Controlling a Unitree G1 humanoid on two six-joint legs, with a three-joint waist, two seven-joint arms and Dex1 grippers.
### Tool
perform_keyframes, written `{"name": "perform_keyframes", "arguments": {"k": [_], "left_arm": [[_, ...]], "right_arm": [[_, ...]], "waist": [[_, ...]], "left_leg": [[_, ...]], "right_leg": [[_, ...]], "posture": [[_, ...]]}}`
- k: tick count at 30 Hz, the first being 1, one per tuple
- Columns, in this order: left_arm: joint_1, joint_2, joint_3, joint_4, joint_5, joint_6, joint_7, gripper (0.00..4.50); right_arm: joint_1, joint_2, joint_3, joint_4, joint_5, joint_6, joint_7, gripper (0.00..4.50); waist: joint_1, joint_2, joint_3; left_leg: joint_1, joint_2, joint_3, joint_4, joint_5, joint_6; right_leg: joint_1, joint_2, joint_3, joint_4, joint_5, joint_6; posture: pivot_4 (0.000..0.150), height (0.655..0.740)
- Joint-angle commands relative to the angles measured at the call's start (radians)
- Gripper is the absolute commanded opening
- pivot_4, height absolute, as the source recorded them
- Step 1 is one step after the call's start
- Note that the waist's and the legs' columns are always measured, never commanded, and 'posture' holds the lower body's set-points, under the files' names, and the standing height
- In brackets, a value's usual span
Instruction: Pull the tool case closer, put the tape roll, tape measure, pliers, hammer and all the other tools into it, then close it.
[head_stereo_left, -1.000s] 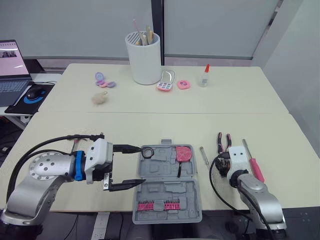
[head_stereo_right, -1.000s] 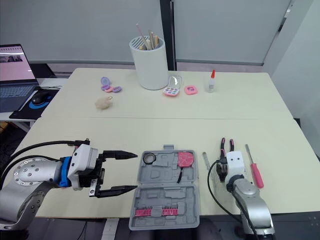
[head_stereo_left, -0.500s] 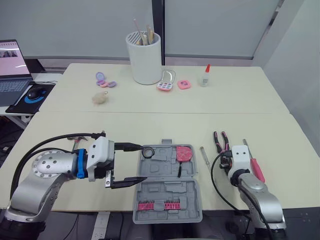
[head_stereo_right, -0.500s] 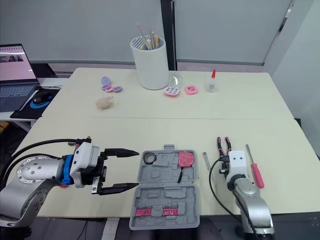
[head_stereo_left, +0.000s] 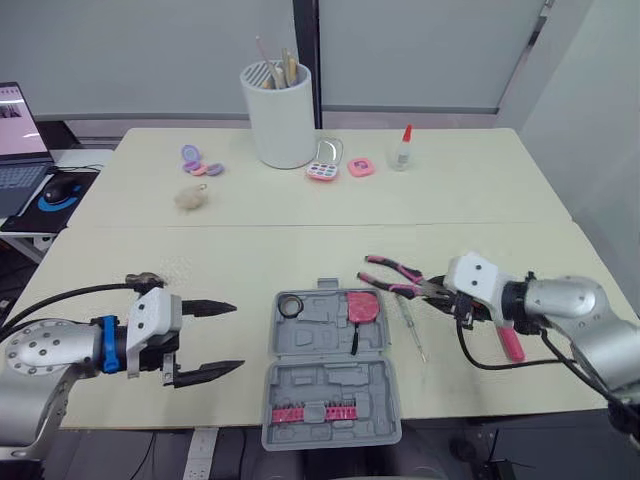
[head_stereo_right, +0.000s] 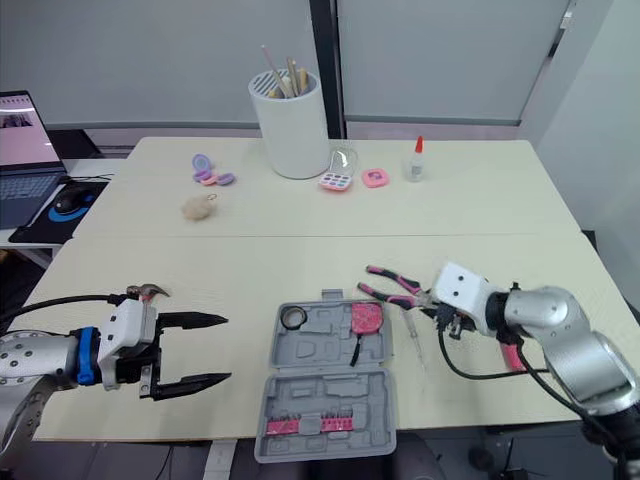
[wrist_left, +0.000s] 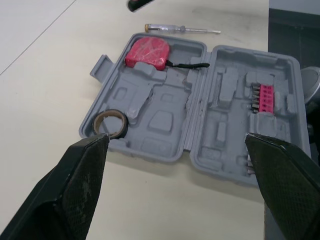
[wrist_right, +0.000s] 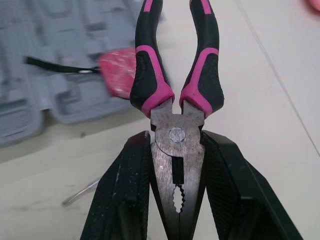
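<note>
Head view: left gripper (head_stereo_left: 238, 336) spread wide, empty, open tool case (head_stereo_left: 330, 372) just past its tips; right gripper (head_stereo_left: 438, 291) clamped on pliers (head_stereo_left: 395, 277) beside the case. Left wrist: case ahead (tape roll (wrist_left: 111, 122), tape measure (wrist_left: 148, 52) inside). Right wrist: fingers (wrist_right: 125, 190) pinch the pliers' head.

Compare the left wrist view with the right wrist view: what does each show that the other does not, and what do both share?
The left wrist view adds the brown tape roll and the pink row of bits inside the open grey plastic tool case, framed by the open left gripper. The right wrist view adds the pink-and-black-handled pliers clamped in the right gripper. Both share the tool case, the red tape measure and the cream table.
</note>
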Motion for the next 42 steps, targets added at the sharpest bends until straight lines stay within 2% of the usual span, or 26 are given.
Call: {"name": "perform_keyframes", "arguments": {"k": [1, 6, 10, 20, 31, 42], "left_arm": [[0.002, 0.015, 0.019, 0.001, 0.010, -0.028, -0.012, 4.50], [0.010, 0.016, 0.016, -0.008, 0.018, -0.034, -0.017, 4.50], [0.019, 0.017, 0.015, -0.020, 0.021, -0.027, -0.012, 4.50], [0.028, 0.011, 0.010, -0.030, 0.033, -0.032, -0.003, 4.50], [0.030, 0.002, -0.005, -0.050, 0.047, -0.028, 0.023, 4.50], [0.008, 0.000, -0.031, -0.045, 0.055, -0.031, 0.044, 4.50]], "right_arm": [[-0.117, 0.016, 0.118, 0.006, -0.020, -0.010, 0.125, 1.24], [-0.210, 0.097, 0.249, 0.064, -0.075, 0.001, 0.164, 1.24], [-0.285, 0.216, 0.345, 0.140, -0.135, 0.022, 0.149, 1.24], [-0.375, 0.410, 0.419, 0.340, -0.215, 0.022, 0.118, 1.24], [-0.357, 0.484, 0.456, 0.437, -0.270, -0.010, 0.098, 1.24], [-0.339, 0.510, 0.453, 0.448, -0.279, 0.023, 0.108, 1.24]], "waist": [[0.001, 0.000, 0.000], [0.005, -0.001, 0.000], [0.003, -0.001, 0.000], [0.001, -0.001, 0.000], [0.000, -0.001, 0.000], [0.000, -0.001, 0.000]], "left_leg": [[0.000, 0.000, 0.000, 0.000, 0.000, 0.000], [-0.002, -0.001, -0.001, 0.000, 0.000, 0.000], [-0.002, -0.001, 0.000, 0.001, 0.000, 0.000], [-0.003, -0.001, 0.003, 0.002, 0.000, 0.000], [-0.003, 0.000, 0.004, 0.002, 0.000, 0.000], [-0.003, 0.000, 0.004, 0.002, 0.000, 0.000]], "right_leg": [[0.000, 0.000, 0.000, 0.000, 0.000, 0.000], [-0.001, -0.001, -0.001, 0.000, 0.000, 0.000], [-0.002, -0.001, 0.000, 0.002, 0.000, 0.000], [-0.009, -0.001, 0.002, 0.011, 0.000, 0.000], [-0.010, -0.001, 0.002, 0.013, 0.000, -0.001], [-0.011, -0.001, 0.002, 0.013, 0.000, -0.001]], "posture": [[0.150, 0.7376], [0.150, 0.7376], [0.150, 0.7376], [0.150, 0.7376], [0.150, 0.7376], [0.150, 0.7376]]}}
